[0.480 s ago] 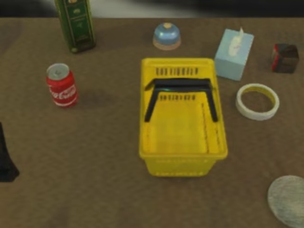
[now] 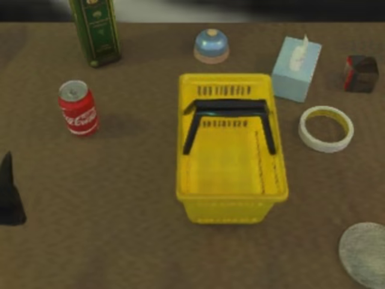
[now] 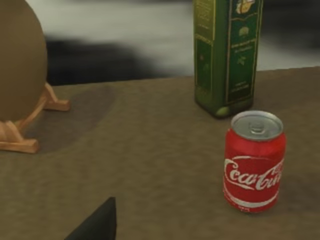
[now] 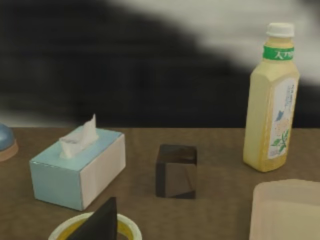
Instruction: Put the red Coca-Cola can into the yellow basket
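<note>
White "Coca-Cola" script runs across the red Coca-Cola can; other labels are unreadable

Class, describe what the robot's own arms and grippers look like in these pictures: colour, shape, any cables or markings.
Little shows. The left gripper appears at the top view's left edge as a plain black pointed wedge. Each wrist view shows one black, tapered finger tip and. No cables, markings or other colours are visible. The right arm is absent from the top view.

Left gripper — cut off at edge; right gripper unseen.

Can left of basket, tin behind, bell perhaps behind basket
</note>
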`<state>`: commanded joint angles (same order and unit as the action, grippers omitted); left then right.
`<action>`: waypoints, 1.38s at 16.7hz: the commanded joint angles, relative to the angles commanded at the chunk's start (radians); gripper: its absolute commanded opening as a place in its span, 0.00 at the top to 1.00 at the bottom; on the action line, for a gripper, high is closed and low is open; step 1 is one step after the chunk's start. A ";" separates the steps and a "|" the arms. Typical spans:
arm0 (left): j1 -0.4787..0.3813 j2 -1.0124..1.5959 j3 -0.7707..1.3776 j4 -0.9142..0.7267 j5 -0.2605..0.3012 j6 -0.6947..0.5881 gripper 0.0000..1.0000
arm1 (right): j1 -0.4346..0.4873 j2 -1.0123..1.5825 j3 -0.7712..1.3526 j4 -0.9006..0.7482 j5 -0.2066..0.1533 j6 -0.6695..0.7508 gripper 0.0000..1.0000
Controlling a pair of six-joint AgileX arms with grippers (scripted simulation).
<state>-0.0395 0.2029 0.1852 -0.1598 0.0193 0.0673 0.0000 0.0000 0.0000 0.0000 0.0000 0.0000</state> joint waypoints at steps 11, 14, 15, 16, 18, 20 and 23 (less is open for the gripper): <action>-0.106 0.967 0.924 -0.644 0.033 0.288 0.00 | 0.000 0.000 0.000 0.000 0.000 0.000 0.00; -0.124 1.278 1.216 -0.820 0.032 0.376 0.00 | 0.000 0.000 0.000 0.000 0.000 0.000 0.00; -0.128 1.380 1.311 -0.874 0.031 0.404 0.00 | 0.000 0.000 0.000 0.000 0.000 0.000 0.00; -0.132 1.479 1.403 -0.926 0.029 0.431 0.00 | 0.000 0.000 0.000 0.000 0.000 0.000 0.00; -0.135 1.668 1.576 -1.020 0.023 0.480 0.00 | 0.000 0.000 0.000 0.000 0.000 0.000 0.00; -0.135 1.838 1.731 -1.101 0.014 0.521 0.00 | 0.000 0.000 0.000 0.000 0.000 0.000 0.00; -0.129 2.045 1.918 -1.194 0.000 0.567 0.00 | 0.000 0.000 0.000 0.000 0.000 0.000 0.00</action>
<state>-0.1687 2.2481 2.1027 -1.3535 0.0193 0.6341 0.0000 0.0000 0.0000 0.0000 0.0000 0.0000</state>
